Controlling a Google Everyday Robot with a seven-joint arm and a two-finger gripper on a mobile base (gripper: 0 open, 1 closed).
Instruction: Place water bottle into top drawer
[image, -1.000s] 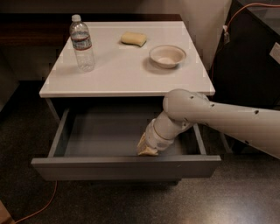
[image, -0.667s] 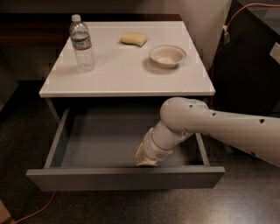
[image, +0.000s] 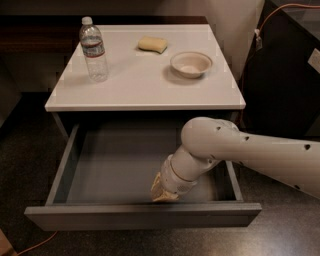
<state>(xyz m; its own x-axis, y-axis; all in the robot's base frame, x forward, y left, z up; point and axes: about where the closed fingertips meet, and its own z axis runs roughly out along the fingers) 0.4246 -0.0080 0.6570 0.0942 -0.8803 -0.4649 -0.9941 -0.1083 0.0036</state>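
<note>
The water bottle (image: 93, 48), clear and ribbed with a white cap, stands upright at the left of the white table top (image: 145, 75). The top drawer (image: 125, 170) is pulled wide open below the table and its grey inside is bare. My gripper (image: 163, 194) reaches down into the drawer at its front wall, right of the middle, far from the bottle. The white arm comes in from the right.
A yellow sponge (image: 152, 44) and a white bowl (image: 191, 63) sit on the table's back right. A dark cabinet (image: 285, 75) with an orange cable stands to the right. An orange cord (image: 30, 246) lies on the floor at the lower left.
The drawer has slid further out toward the camera, and my gripper has moved with its front wall. The bottle has not moved.
</note>
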